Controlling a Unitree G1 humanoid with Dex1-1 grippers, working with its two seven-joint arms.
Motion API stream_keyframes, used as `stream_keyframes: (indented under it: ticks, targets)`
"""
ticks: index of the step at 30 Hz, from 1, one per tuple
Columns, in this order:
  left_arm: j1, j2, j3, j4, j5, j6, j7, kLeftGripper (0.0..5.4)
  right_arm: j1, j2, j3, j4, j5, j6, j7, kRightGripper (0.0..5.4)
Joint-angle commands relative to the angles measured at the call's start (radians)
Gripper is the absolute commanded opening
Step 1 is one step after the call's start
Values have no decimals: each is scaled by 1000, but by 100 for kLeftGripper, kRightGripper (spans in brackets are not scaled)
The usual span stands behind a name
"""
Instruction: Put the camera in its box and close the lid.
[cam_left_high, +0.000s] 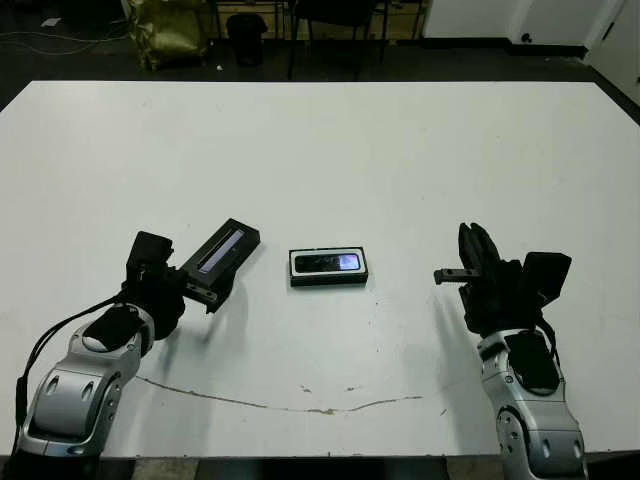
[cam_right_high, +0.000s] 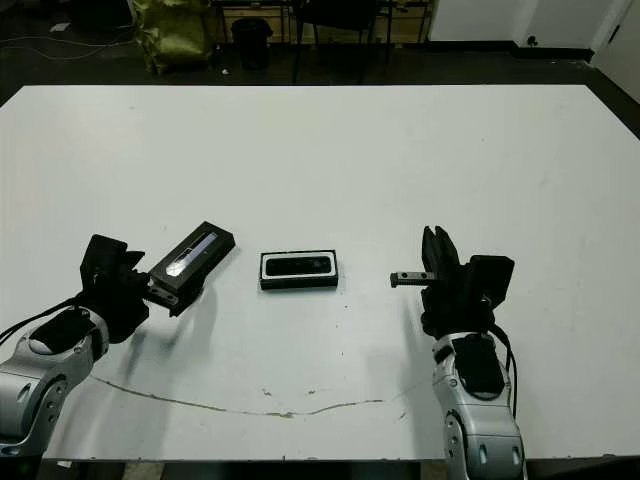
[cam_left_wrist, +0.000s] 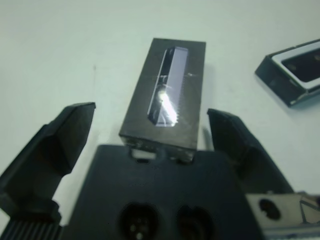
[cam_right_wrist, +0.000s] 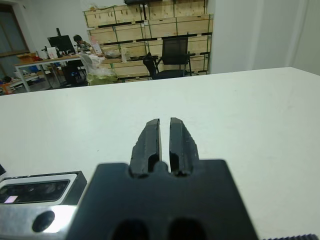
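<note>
The left gripper (cam_left_high: 190, 285) is sitting with its fingers spread apart, and the lid (cam_left_high: 222, 256) is lying between them, its near end against the gripper's body; the fingers are not pressing on its sides, and whether the lid is resting on the table (cam_left_high: 330, 140) or being carried on the gripper is not clear. The right gripper (cam_left_high: 478, 250) is hanging over the table with its fingers together and nothing in them, well apart from everything else. Between the two arms the box (cam_left_high: 329, 267) is standing open on the table, and the camera (cam_left_high: 328, 262) is already lying inside it. So the first half of the task looks done. What is left is bringing the lid across and setting it squarely down onto the box.
</note>
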Motion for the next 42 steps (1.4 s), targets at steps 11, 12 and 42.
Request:
stream_keyframes:
  ticks: [11, 12, 42]
  targets:
    - [-22, -11, 29, 41, -40, 41, -25, 538, 21, -5, 5, -10, -12, 28, -14, 0]
    - [-24, -13, 33, 44, -49, 46, -27, 538, 20, -4, 4, -7, -10, 23, -12, 0]
    - [-36, 69, -43, 114, 34, -61, -121, 538, 26, 6, 13, -9, -11, 26, -17, 0]
